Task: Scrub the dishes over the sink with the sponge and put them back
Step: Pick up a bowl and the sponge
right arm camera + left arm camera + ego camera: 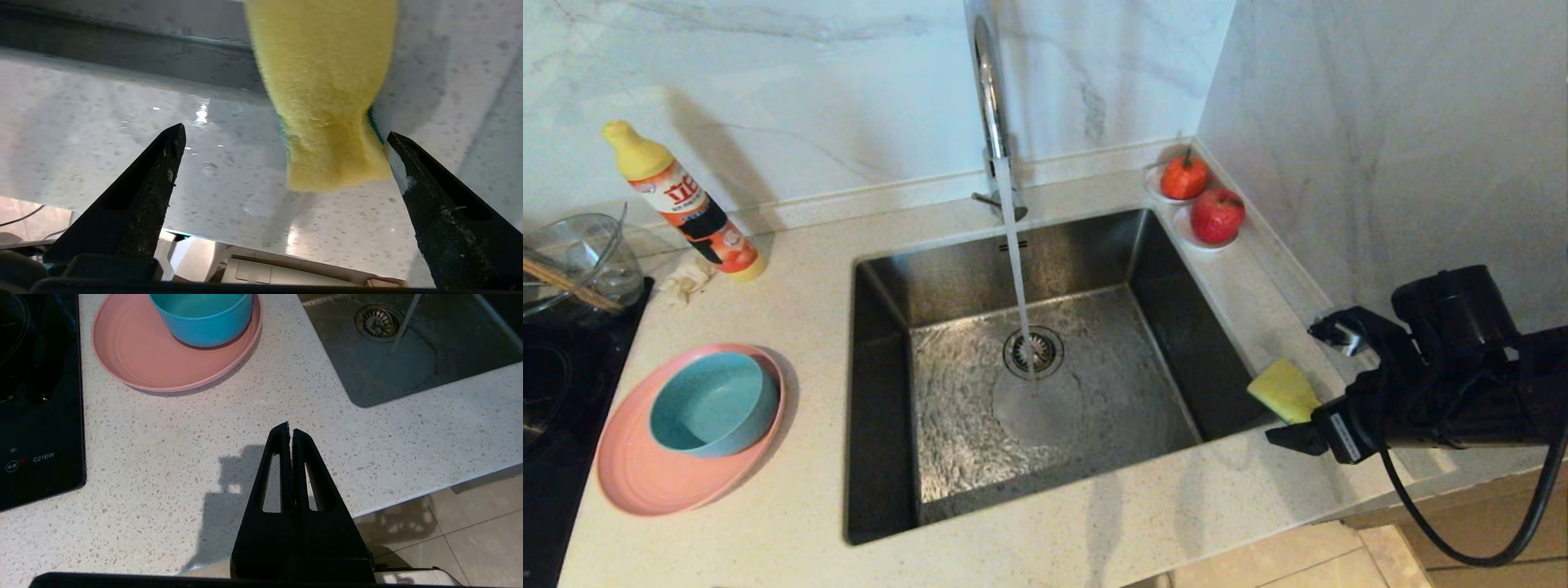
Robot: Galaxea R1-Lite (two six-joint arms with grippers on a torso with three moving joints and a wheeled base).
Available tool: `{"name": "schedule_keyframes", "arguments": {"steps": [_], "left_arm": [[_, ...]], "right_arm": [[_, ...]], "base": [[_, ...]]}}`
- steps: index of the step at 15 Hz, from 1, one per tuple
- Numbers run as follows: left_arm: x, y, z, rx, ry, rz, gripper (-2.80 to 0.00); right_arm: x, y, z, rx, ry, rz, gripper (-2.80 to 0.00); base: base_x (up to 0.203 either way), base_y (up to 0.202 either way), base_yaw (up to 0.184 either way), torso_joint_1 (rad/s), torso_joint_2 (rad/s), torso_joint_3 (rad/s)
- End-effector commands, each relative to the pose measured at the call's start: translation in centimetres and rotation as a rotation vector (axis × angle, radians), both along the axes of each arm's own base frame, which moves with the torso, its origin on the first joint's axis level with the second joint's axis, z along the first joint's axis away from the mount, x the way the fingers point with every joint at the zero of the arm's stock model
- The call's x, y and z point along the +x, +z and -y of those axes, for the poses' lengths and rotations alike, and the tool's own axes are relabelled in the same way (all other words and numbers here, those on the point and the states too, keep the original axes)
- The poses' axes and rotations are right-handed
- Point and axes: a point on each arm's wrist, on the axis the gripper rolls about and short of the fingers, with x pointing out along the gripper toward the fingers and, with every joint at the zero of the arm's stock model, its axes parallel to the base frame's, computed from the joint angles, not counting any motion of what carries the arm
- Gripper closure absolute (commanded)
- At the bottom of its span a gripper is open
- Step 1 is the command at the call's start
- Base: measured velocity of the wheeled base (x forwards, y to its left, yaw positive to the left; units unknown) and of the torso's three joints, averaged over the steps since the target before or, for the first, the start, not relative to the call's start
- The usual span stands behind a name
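Now, step: reaching for the sponge.
Right gripper: fingers wide apart, sponge's near end just inside.
Sponge: on bench, right of sink.
Next: advance, centre, close.
Left gripper: pressed together, parked.

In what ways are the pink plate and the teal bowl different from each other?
The pink plate is wide and shallow; the teal bowl is smaller and deeper. The plate lies directly on the counter, while the bowl stands inside the plate. Both are round, matte, upright, and sit left of the sink.
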Motion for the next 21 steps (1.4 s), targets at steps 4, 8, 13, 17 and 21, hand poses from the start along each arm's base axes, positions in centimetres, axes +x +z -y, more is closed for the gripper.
{"name": "schedule_keyframes", "arguments": {"steps": [4, 8, 13, 17, 21], "left_arm": [[0.0, 0.0, 0.0, 0.000, 0.000, 0.000, 0.00], [0.0, 0.0, 0.0, 0.000, 0.000, 0.000, 0.00], [0.0, 0.0, 0.0, 0.001, 0.000, 0.000, 0.00], [0.0, 0.0, 0.0, 0.000, 0.000, 0.000, 0.00], [0.0, 0.0, 0.0, 0.001, 0.000, 0.001, 0.00]], "right_arm": [[-0.3, -0.7, -0.7, 0.007, -0.005, -0.039, -2.80], [-0.5, -0.7, -0.5, 0.000, -0.014, -0.041, -2.80], [-1.1, -0.6, -0.2, -0.015, -0.019, -0.036, -2.80], [-1.2, -0.7, -0.2, -0.018, -0.017, -0.038, 0.00], [-1.1, -1.6, -0.2, -0.024, -0.015, -0.064, 0.00]], "base": [[0.000, 0.000, 0.000, 0.000, 0.00, 0.000], [0.000, 0.000, 0.000, 0.000, 0.00, 0.000], [0.000, 0.000, 0.000, 0.000, 0.00, 0.000], [0.000, 0.000, 0.000, 0.000, 0.00, 0.000], [0.000, 0.000, 0.000, 0.000, 0.00, 0.000]]}}
